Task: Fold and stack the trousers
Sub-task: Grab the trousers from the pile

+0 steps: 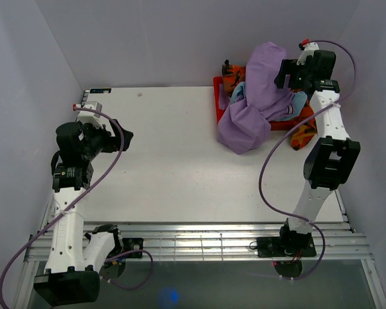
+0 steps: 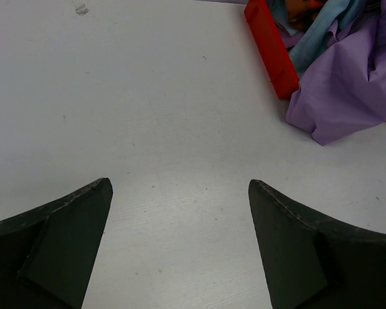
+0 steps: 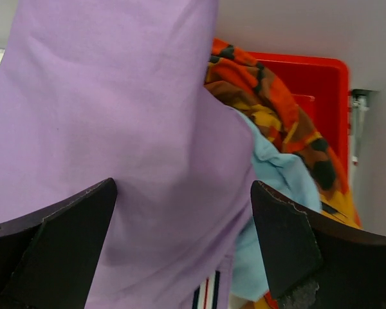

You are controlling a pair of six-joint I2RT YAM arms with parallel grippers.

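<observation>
The lilac trousers lie bunched over a red bin at the table's back right, one fold raised in a peak and another spilling onto the table. My right gripper hovers at that peak. In the right wrist view its fingers stand wide apart, open, with the trousers filling the space in front of them, and a striped waistband bit shows at the bottom. My left gripper hangs open at the table's left side. In its own view only bare table lies between the fingers, the trousers far off.
Besides the trousers, the red bin holds an orange patterned cloth and a light blue cloth. The orange patterned cloth hangs over the bin's near right corner. The white table is enclosed by walls on three sides.
</observation>
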